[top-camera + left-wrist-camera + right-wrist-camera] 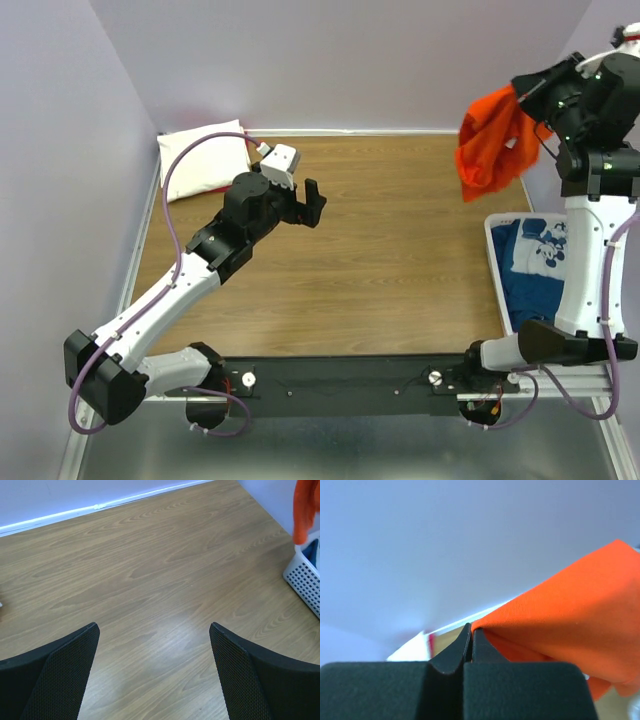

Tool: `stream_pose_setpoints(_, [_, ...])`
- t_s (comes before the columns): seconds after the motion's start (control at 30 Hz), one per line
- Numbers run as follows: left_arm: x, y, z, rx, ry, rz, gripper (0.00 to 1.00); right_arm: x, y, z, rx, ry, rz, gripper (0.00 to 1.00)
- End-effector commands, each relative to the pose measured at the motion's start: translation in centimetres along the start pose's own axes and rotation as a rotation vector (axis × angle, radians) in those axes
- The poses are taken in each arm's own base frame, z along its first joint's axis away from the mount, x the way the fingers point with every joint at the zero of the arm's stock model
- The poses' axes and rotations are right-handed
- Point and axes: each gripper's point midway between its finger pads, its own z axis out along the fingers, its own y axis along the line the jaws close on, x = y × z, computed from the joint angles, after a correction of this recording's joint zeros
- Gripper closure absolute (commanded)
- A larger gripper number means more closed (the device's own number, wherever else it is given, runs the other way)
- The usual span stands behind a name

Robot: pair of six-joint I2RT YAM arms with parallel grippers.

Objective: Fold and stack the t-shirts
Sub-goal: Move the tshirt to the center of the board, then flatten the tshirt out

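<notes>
Pinching soft, crumpled orange t-shirt (495, 140) — right claw (471, 630) clamped, left claw (154, 626) agape.

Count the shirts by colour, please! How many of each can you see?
Orange shirt: 1
Cream-white shirt: 1
Red shirt: 1
Navy shirt with white print: 1
Total: 4 in view; the basket may hide more.

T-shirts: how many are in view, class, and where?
4. The orange t-shirt hangs from the right gripper; a cream-white t-shirt lies on a red one at the far-left corner of the table; a navy t-shirt sits in the basket, which may hide more.
</notes>
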Motion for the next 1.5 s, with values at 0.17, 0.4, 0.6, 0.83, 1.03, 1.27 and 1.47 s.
stream_pose_setpoints(0.17, [-1.7, 5.2, -1.5, -0.176, -0.062, -0.120, 0.02, 6.1, 15.5, -1.6, -0.446, 0.183, 0.005, 1.00])
stream_pose_setpoints(0.4, [-0.9, 8.0, -2.4, -0.229, -0.072, -0.193, 0.02, 14.3, 17.2, -3.1, -0.451, 0.321, -0.060, 0.91])
stream_pose_setpoints(0.6, [3.6, 8.7, -1.9, -0.263, 0.007, -0.279, 0.02, 28.5, 2.0, 0.0, -0.006, 0.553, -0.201, 0.21])
stream_pose_setpoints(0.83, [11.8, 9.9, -2.0, -0.355, 0.127, -0.465, 0.03, 40.9, -2.3, -6.5, -0.035, 0.869, -0.160, 0.22])
stream_pose_setpoints(1.03, [18.6, 11.0, -3.0, -0.455, 0.210, -0.618, 0.06, 49.4, -0.7, -12.3, -0.095, 1.040, -0.247, 0.23])
stream_pose_setpoints(1.27, [21.4, 12.8, -3.7, -0.577, 0.236, -0.669, 0.06, 54.8, 0.4, -14.5, -0.134, 1.131, -0.253, 0.23])
stream_pose_setpoints(1.47, [21.4, 14.3, -3.9, -0.642, 0.217, -0.665, 0.06, 57.5, -0.9, -14.5, -0.080, 1.172, -0.304, 0.34])
